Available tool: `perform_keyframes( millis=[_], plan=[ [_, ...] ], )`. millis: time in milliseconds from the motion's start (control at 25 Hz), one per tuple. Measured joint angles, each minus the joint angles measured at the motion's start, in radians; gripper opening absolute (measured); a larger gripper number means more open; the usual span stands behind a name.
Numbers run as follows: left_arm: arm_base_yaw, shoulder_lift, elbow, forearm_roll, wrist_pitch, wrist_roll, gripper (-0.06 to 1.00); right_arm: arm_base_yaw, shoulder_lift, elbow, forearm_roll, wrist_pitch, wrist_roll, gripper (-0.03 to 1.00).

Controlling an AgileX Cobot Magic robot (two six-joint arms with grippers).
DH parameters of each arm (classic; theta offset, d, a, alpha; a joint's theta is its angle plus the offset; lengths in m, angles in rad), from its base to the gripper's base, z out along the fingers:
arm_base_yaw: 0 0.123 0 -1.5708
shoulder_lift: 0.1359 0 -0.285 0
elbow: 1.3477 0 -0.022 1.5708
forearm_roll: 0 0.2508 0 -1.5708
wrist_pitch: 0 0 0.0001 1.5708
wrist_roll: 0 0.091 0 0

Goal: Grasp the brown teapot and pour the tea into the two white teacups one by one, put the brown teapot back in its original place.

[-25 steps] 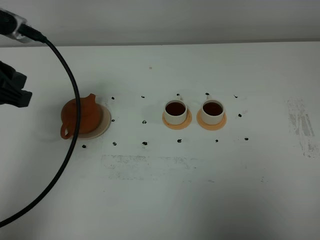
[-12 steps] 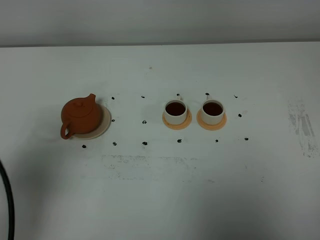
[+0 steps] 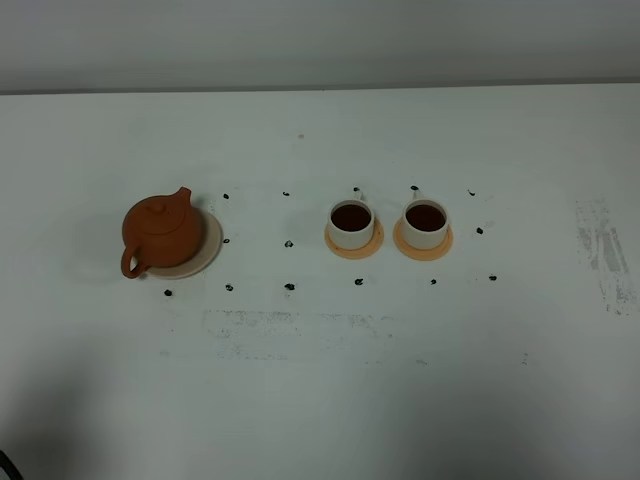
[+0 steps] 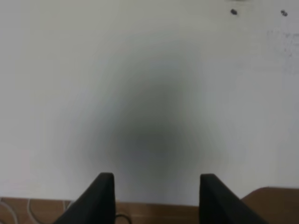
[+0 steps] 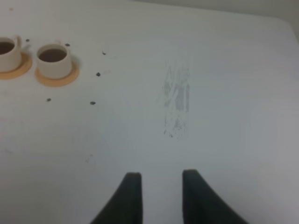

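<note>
Teapot point(image 3: 157, 236) on saucer point(image 3: 207, 248), filled cups point(image 3: 352, 225) on coasters point(image 3: 354, 245) (both jaws apart, empty).

L gripper point(image 4: 155, 198) black blunt fingers, R gripper point(image 5: 158, 196) black tapered fingers

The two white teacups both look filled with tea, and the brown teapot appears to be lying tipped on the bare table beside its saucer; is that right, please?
Not quite. In the exterior high view the brown teapot stands upright on its saucer, not tipped beside it. The two white teacups do both hold dark tea.
</note>
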Motion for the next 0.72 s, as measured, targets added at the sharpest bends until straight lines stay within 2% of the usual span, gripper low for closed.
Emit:
perform_keyframes(
  millis=[320, 720],
  plan=[
    [0.001, -0.033, 0.024, -0.001, -0.013, 0.0, 0.44, 0.0, 0.0, 0.0, 0.0, 0.0, 0.0, 0.23],
    [0.001, -0.232, 0.024, -0.001, -0.014, 0.0, 0.44, 0.0, 0.0, 0.0, 0.0, 0.0, 0.0, 0.23]
  ],
)
